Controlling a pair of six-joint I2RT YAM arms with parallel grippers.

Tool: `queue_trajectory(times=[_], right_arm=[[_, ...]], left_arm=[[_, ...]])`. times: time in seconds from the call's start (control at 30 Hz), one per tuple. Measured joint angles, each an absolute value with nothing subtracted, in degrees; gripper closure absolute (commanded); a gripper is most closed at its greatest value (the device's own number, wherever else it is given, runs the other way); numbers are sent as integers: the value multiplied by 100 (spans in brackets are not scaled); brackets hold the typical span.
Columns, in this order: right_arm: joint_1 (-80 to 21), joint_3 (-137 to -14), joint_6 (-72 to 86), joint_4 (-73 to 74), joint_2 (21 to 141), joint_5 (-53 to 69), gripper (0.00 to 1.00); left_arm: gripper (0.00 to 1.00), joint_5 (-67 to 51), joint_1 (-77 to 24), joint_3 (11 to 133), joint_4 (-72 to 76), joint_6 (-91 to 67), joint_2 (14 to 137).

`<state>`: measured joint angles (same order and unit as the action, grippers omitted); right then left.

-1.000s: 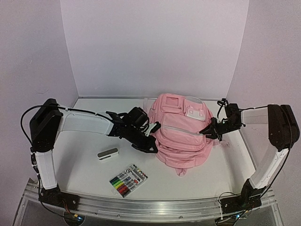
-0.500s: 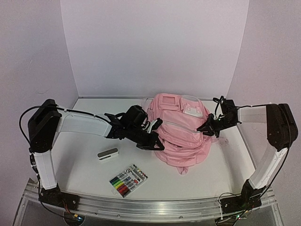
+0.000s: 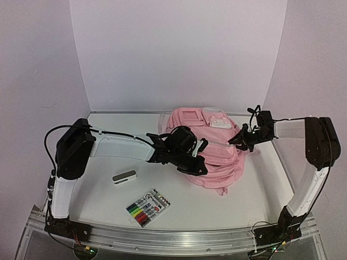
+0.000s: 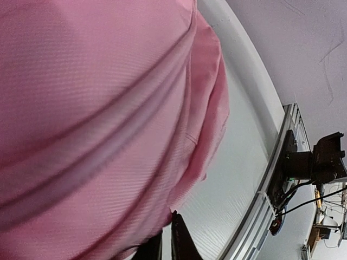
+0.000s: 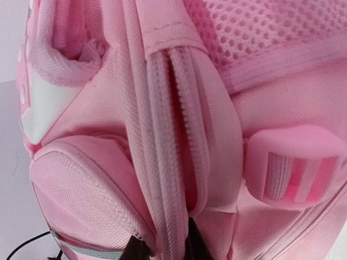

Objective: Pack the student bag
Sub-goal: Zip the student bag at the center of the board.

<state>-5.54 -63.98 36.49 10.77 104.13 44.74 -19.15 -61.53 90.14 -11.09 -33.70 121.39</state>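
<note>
Slipping is your risk: left gripper [image 3: 199,164] pinches thin cloth of the student bag [image 3: 223,169], far on the table [image 3: 244,208]; right gripper [image 3: 235,142] closes narrowly on its zipper seam [image 5: 184,130]. Opposite pulls can free either.

We get only part of the bag [image 4: 97,108] in either wrist view (it runs off frame). The left fingers [image 4: 183,247] and right fingers [image 5: 195,245] are cropped at the bottom edge. The marker pack [image 3: 147,207] has print too small to read.

It looked like a robotics lab booth: plain lilac panels [image 3: 179,54] walled a white table [image 3: 97,184], with an aluminium rail [image 3: 173,235] along its near edge.
</note>
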Motion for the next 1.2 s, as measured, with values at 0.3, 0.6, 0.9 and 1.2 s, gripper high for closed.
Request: queue_trajectory(times=[0.3,0.6,0.9,1.2], right_arm=[[-302,-7751,1956,2451,10436,4327,19],[493,-7685,-447,4050,9531,3598,8],[76,-7019,-1222,4978,9044,4066,16],[-551,-7059,-1200,4786,10335,4307,30]], left_arm=[[42,-1863,-6663,9687,-1951,-2746,12161],[20,-881,-6019,9424,-2943,-2965,10926],[27,-27,-4952,9391,-2971,-4061,11067],[83,-573,-4918,9807,-2804,-4711,12264]])
